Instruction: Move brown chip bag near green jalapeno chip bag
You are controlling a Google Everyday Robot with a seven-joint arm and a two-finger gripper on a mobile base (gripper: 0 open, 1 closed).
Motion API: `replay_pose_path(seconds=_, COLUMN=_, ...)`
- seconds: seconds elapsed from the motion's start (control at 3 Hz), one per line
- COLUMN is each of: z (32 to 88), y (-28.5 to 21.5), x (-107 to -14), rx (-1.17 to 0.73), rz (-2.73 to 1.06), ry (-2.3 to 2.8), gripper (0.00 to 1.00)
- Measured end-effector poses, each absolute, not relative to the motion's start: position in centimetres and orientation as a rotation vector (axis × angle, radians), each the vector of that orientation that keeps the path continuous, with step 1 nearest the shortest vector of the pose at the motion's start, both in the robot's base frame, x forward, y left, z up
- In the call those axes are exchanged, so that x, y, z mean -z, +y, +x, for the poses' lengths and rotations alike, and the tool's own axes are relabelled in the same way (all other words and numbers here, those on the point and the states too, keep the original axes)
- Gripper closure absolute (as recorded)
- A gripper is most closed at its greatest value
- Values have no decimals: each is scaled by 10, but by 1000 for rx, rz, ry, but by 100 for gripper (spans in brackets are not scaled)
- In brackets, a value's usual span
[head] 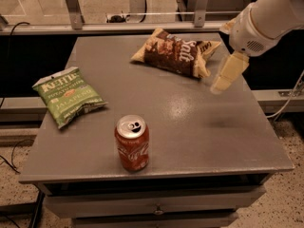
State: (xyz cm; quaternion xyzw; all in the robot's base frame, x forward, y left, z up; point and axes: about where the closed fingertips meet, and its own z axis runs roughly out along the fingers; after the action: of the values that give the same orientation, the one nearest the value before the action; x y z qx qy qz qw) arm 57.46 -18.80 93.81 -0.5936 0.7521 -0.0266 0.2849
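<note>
Counter point(199, 127): grey. Brown bag point(175, 53) flat at far edge. Green bag point(69, 96) flat at left edge, well apart. Hand point(228, 72) hovers near far-right corner beside brown bag, likely lining up a grasp; grip open. Can point(132, 144) upright, front edge.

**Brown, green and red on a grey tabletop**

A dark brown chip bag point(175, 52) with tan-yellow ends and white "Salt" lettering lies on a matte grey table point(204, 127). The green jalapeno chip bag point(68, 95) is light green, with white "Kettle" lettering and a small red emblem. The soda can point(132, 144) is red with white script and a silver top. A pale cream-yellow gripper point(223, 80), on a white arm point(268, 18), hangs over the table's right side, just beside the brown bag. The floor point(280, 208) is speckled beige.
</note>
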Motion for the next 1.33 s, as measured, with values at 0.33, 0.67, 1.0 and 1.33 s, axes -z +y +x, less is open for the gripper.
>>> replay_pose_path(seconds=0.33, z=634, y=-161, x=-919, rx=13, rz=-1494, ry=1956, gripper=0)
replay_pose_path(seconds=0.67, z=679, y=-138, x=-902, rx=-27, rz=-1413, ry=1922, gripper=0)
replay_pose_path(seconds=1.0, z=712, y=-129, x=-889, rx=-42, rz=-1351, ry=1911, gripper=0)
replay_pose_path(seconds=1.33, z=730, y=-129, x=-880, rx=-84, rz=-1308, ry=1903, gripper=16)
